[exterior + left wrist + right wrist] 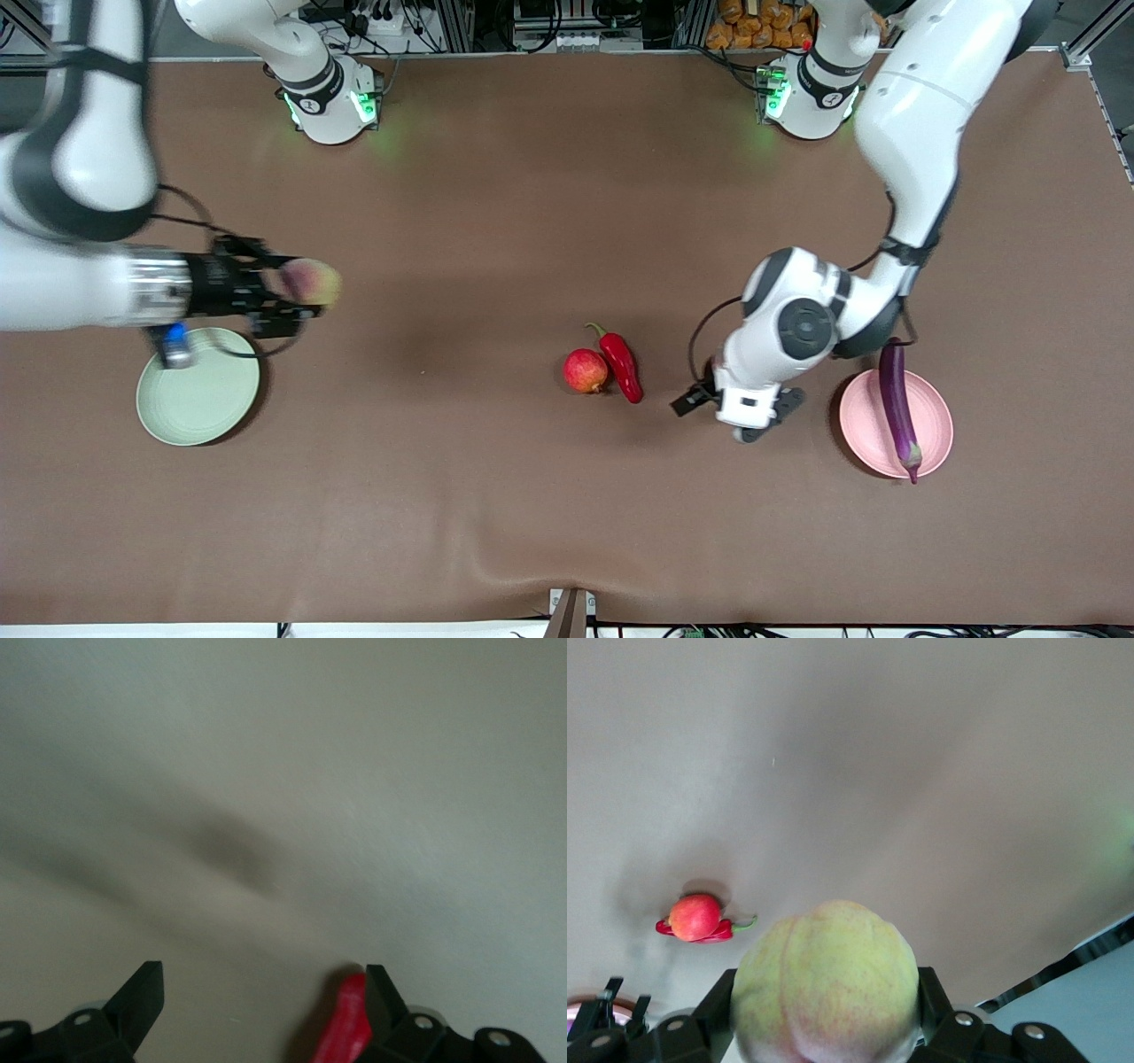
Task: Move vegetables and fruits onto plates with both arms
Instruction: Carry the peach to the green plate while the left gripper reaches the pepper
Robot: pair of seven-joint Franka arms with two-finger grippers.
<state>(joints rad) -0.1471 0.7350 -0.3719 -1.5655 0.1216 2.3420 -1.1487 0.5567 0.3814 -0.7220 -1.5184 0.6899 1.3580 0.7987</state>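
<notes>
The right gripper [297, 297] is clamping the peach [312, 282] between its two fingers, and it is hanging in the air over bare table just beside the green plate [198, 386], not yet over it. In the right wrist view the peach [825, 981] is filling the space between the fingers [711, 1010], bulging well out of them.

The left gripper [740, 409] is standing with its jaws spread wide and empty, low over the table between the pink plate [897, 424] and the pair of red items. The eggplant [897, 400] is lying across the pink plate, its ends reaching past the rim (the tip nearer the camera is overhanging). The chili pepper [622, 363] and the red fruit [586, 370] are lying on the table touching each other, near the left gripper toward the right arm's end; the left wrist view is showing only a sliver of the chili pepper [347, 1028] by one finger.

The risks, as I judge them: the round peach could roll off the shallow plate if released from height or off-centre. The overhanging eggplant could be knocked off by the left arm swinging close. And since the chili and the red fruit are touching, closing on one may push the other away.
</notes>
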